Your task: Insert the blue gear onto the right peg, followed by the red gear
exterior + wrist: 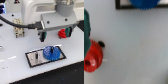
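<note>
Showing red gear (pixel 93 56) top, wrist view.

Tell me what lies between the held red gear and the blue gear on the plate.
Nothing: in the exterior view only bare white table separates the red gear, held in the end effector, from the blue gear. The wrist view shows the same bare stretch.

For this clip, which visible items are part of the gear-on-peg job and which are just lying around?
Part of the job:
- blue gear, on the grey plate
- red gear, held in the gripper
- right peg: hidden by the blue gear

Just lying about:
- left peg, unused
- metal fixture at the exterior view's left
</note>
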